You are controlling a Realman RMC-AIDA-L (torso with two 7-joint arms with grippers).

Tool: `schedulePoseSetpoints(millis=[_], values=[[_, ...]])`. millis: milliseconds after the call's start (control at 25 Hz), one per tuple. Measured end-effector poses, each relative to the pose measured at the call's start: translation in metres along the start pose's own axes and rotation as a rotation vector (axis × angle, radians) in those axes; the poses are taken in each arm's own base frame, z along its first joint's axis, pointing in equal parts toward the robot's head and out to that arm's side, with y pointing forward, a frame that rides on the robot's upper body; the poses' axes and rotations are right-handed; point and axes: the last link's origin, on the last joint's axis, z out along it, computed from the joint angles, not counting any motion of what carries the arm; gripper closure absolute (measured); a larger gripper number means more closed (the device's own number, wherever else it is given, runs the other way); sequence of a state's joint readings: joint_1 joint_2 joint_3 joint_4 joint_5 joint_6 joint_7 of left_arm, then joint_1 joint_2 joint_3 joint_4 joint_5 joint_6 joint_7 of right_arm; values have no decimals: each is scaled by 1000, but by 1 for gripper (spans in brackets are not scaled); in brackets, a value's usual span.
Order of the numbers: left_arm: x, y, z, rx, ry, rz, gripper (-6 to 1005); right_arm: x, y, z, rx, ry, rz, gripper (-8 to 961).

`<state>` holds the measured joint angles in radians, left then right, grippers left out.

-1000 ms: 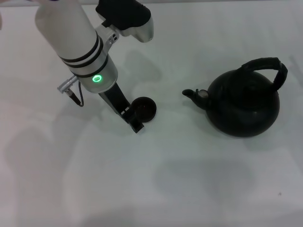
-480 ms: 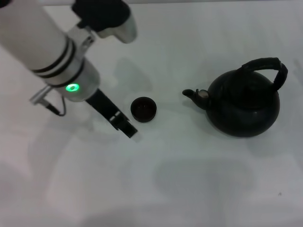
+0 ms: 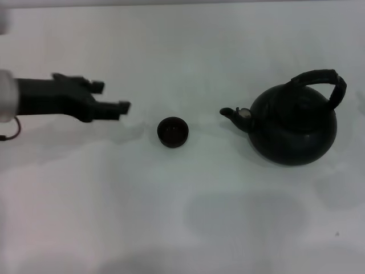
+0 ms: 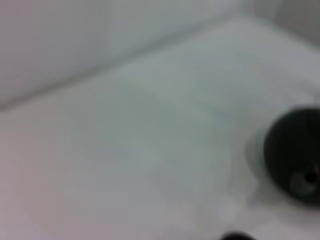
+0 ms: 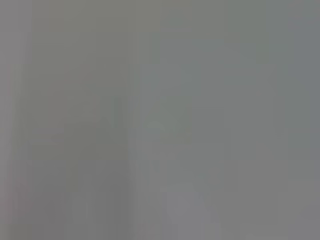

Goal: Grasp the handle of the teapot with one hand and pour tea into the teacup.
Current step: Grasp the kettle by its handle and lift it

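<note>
Left arm: enters the head view from the left edge, lying nearly level over the table, forearm pointing toward the centre.

Left gripper (image 3: 111,97): black two-finger unit at the arm's end, fingers spread with a clear gap between them, holding nothing and touching nothing. It hangs above the table to the left of the cup, apart from it.

Right arm and right gripper: not seen in the head view; the right wrist view gives only a flat grey field.

White table top (image 3: 188,217): smooth, pale, matte surface filling the head view, with soft shadows on it. In the left wrist view its far edge meets a pale wall.

Large round matte-black teapot (image 3: 293,128): stands upright on the right side of the table, well apart from the left gripper. Short spout with black tip and a silvery patch farther back points left toward the cup.

Thick black arched bail handle (image 3: 325,80): raised over the pot's top, leaning to the pot's right side, ungripped.

Small round dark handleless teacup (image 3: 172,132): upright between gripper and teapot, near the spout but not touching it. Contents cannot be told.
</note>
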<state>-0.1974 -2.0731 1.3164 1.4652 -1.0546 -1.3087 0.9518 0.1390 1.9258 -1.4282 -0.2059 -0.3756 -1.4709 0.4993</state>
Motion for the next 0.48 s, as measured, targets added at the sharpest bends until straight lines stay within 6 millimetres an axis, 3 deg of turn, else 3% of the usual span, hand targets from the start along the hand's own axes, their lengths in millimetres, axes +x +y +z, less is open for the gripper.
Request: schedulePoseSetpoints(millis=[280,480], values=[[-48,-25,-29,-6,430,11,218,-20,-8,-25,-162,126,51,83],[-81,-31,-41,75,628,25,219,-31,14,-19,-207,329,-58,83]])
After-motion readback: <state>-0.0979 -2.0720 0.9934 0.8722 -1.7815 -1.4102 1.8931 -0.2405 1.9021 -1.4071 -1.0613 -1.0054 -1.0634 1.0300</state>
